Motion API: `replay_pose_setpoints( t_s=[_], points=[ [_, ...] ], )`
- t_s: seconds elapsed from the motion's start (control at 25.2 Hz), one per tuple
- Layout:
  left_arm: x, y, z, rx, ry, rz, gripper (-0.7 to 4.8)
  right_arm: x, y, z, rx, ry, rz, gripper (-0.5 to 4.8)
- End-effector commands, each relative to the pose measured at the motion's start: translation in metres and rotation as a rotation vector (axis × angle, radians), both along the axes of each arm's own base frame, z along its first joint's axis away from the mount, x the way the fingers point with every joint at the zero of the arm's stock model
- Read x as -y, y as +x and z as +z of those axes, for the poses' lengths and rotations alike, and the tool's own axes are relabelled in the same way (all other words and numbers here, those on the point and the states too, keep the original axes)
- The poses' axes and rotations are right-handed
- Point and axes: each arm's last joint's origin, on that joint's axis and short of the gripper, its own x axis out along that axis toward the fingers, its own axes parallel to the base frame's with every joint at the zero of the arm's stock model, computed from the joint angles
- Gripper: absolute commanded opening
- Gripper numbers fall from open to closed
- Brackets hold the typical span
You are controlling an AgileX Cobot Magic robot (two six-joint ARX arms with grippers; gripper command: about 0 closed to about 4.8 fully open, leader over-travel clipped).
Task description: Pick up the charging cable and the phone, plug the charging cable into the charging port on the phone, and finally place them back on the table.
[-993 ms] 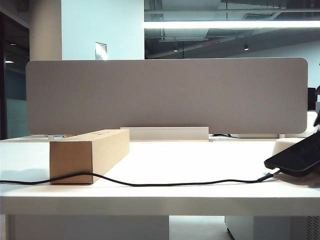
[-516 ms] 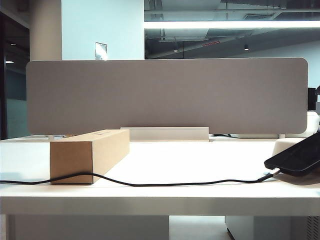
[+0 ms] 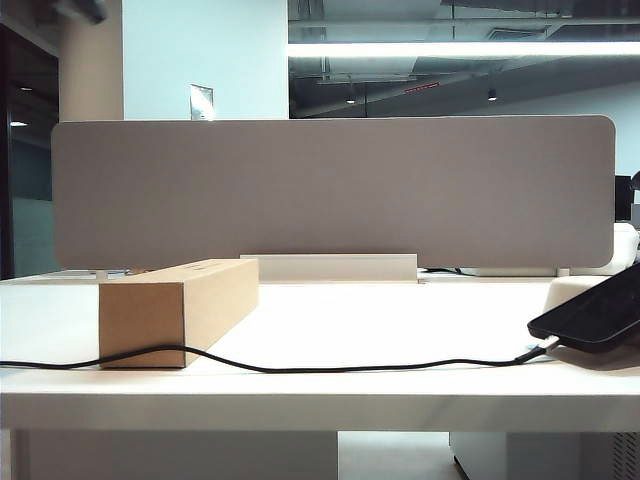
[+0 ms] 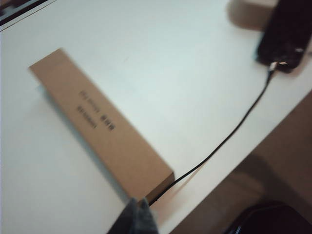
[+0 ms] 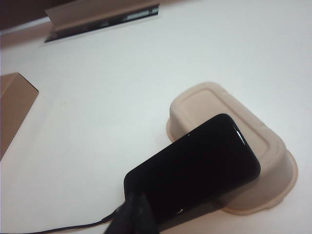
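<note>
Your left gripper [image 4: 138, 214] and right gripper [image 5: 134, 214] are both closed and empty; just beyond the right one the slick, rigid phone [image 5: 192, 165] leans on the tray [image 5: 273, 161], limp charging cable [image 4: 229, 139] plugged in—grip its long edges.

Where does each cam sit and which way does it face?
Exterior: low at the table front edge, facing the divider; a bit of the left arm shows at the top left.
Left wrist: above the box, looking down; shut left gripper at the edge.
Right wrist: above the phone leaning on the tray; shut right gripper.
All share the cable, plugged into the phone.
</note>
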Motion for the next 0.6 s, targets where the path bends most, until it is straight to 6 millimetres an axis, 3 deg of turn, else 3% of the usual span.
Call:
replay_pose_setpoints(
  t_s=[0.04, 0.12, 0.2, 0.4, 0.6],
  points=[
    [-0.011, -0.027, -0.001, 0.135, -0.088, 0.108, -0.06, -0.005, -0.002, -0.006, 0.020, -0.002, 0.030, -0.06],
    [-0.019, -0.047, -0.010, 0.210, -0.155, 0.132, -0.06, -0.010, 0.000, -0.016, 0.020, 0.030, 0.052, -0.06],
    [-0.026, -0.068, -0.034, 0.241, -0.176, 0.134, -0.06, -0.014, 0.001, -0.025, 0.032, 0.040, 0.076, -0.06],
    [-0.031, -0.082, -0.069, 0.195, -0.329, 0.214, -0.06, -0.017, 0.002, -0.034, 0.034, 0.044, 0.097, -0.06],
    [-0.032, -0.083, -0.104, 0.158, -0.434, 0.297, -0.06, -0.017, 0.001, -0.043, 0.015, 0.073, 0.089, -0.06]
  ],
)
